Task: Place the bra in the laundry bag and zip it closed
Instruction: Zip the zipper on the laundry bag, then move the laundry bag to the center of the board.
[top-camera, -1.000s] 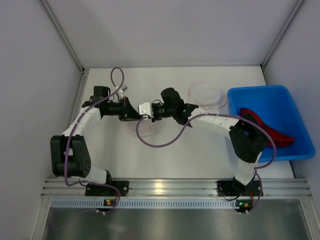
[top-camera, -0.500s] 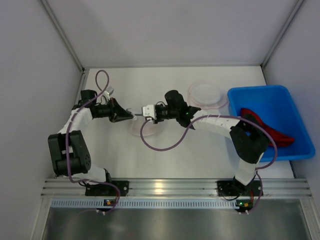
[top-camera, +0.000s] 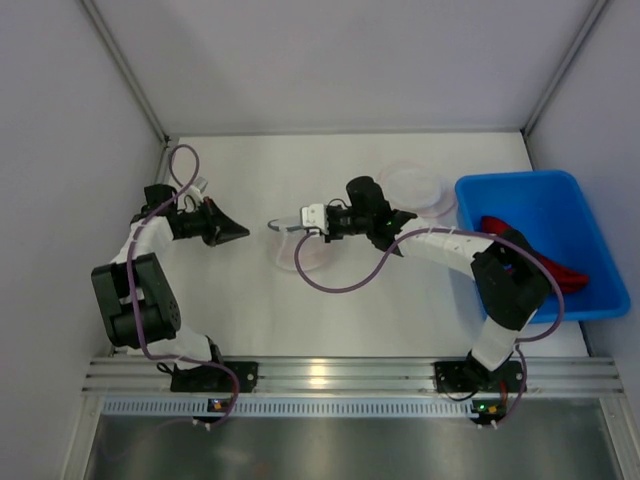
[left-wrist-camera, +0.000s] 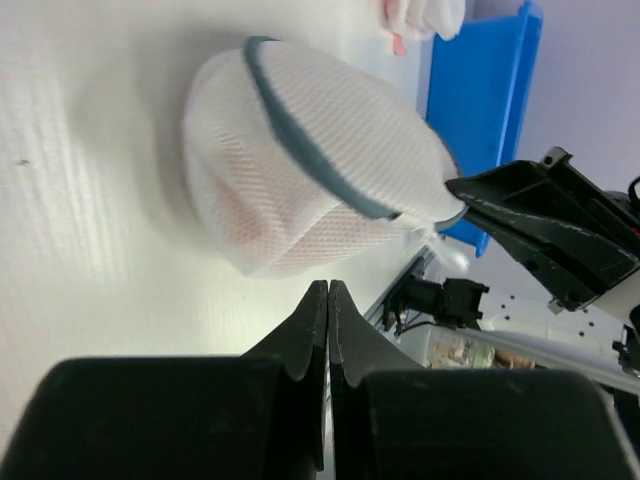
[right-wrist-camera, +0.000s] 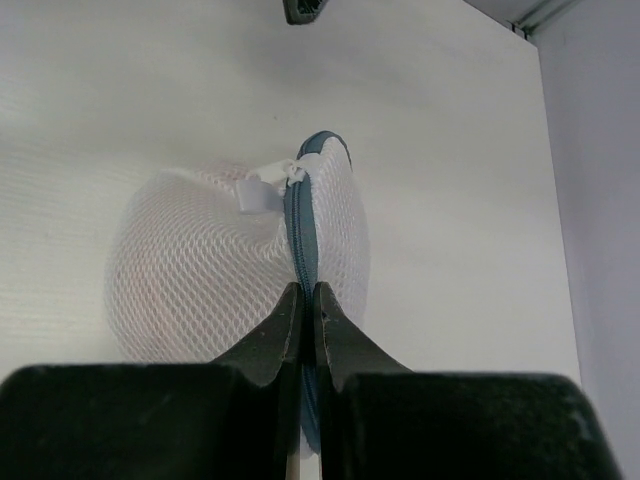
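One white counter (top-camera: 400, 310) carries a blue bin (top-camera: 515, 179) at right and a mesh bag (left-wrist-camera: 300, 190) near its middle, with a pink bra (left-wrist-camera: 235, 218) faintly visible inside. Right fingers (right-wrist-camera: 270, 345) pinch the bag's grey zip (right-wrist-camera: 303, 230). Left fingers (left-wrist-camera: 305, 340), clenched on nothing, sit apart from it.

table (top-camera: 300, 165): white | walls (top-camera: 330, 60): pale grey, three sides | aluminium rail (top-camera: 330, 377): near edge

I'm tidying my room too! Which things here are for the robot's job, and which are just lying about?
For the job: mesh laundry bag, zipper, pinkish bra inside, right claw pinching the bag, left claw.
Lying about: blue bin, red garment in it, round see-through thing.
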